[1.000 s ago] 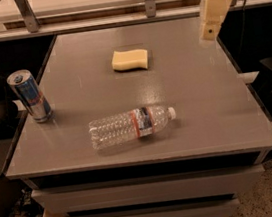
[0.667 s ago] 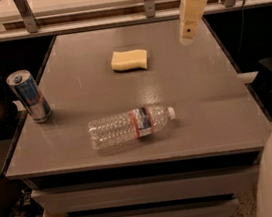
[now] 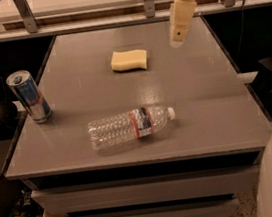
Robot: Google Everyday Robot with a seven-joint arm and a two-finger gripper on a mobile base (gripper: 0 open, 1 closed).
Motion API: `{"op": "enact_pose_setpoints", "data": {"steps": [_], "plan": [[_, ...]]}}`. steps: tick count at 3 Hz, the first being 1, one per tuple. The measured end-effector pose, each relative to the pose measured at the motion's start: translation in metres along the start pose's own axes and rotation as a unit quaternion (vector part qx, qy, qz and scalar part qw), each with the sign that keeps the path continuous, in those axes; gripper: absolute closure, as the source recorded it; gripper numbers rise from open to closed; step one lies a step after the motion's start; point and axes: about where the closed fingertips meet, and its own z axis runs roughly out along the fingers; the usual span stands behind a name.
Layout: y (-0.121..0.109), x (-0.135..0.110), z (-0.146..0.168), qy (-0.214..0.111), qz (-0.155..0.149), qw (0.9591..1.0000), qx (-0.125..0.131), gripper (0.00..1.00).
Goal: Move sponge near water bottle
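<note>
The counter point(image 3: 215, 94) is a smooth grey top with a dull sheen. The sponge point(image 3: 129, 60) looks like soft, matt foam. The water bottle point(image 3: 128, 127) is clear, glossy, ribbed plastic with a white plastic cap. The can point(image 3: 29, 96) is shiny metal. The gripper point(image 3: 177, 39), hanging above the counter's far right part, looks like smooth cream plastic.

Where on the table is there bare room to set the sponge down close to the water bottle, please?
Bare table lies between the sponge and the water bottle, and right of its cap. The can crowds the left edge. The gripper hangs above the far right, beside the sponge.
</note>
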Motion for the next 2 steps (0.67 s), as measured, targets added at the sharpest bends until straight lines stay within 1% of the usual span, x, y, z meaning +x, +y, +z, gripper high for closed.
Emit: {"op": "enact_pose_setpoints", "data": {"steps": [1, 2], "plan": [[0.003, -0.025, 0.02, -0.018, -0.017, 0.9997, -0.003, 0.0], [0.006, -0.049, 0.045, -0.035, -0.029, 0.9988, -0.018, 0.0]]}}
